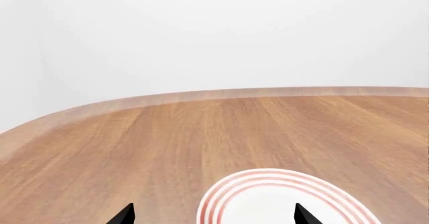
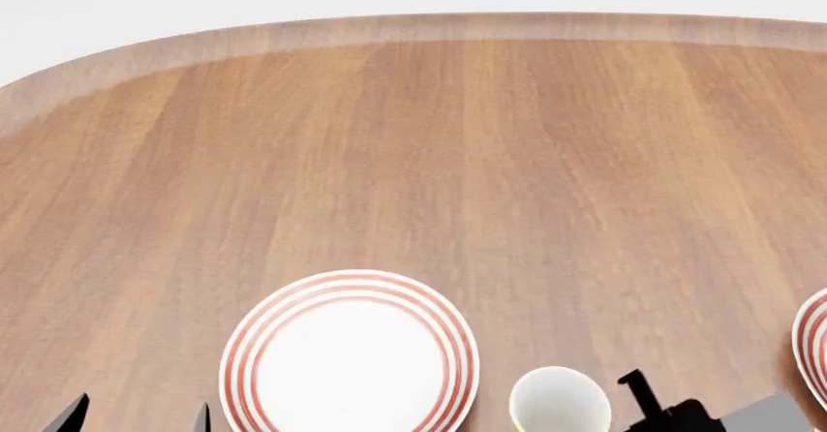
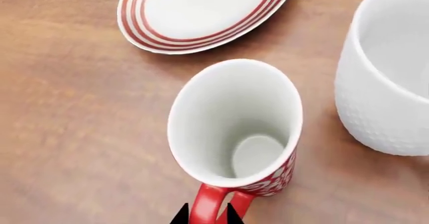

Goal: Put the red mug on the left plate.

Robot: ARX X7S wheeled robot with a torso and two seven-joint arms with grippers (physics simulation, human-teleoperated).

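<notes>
Right tool (image 3: pixel 206 215) pinches the red mug (image 3: pixel 234 128) by its handle — mug not yet lifted toward the bare left plate (image 2: pixel 349 354), left tool (image 1: pixel 213 215) spread.

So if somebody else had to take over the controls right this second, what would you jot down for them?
Right gripper: its fingertips sit on either side of the red mug's handle; whether it has closed on it cannot be told.
Left gripper: open, holding nothing, hovering at the left plate.
Red mug: upright on the table, between a plate and the white mug.
Done: the approach to the handle.
Left: grip firmly, lift, carry the mug over and set it on the left plate, which is bare.
</notes>
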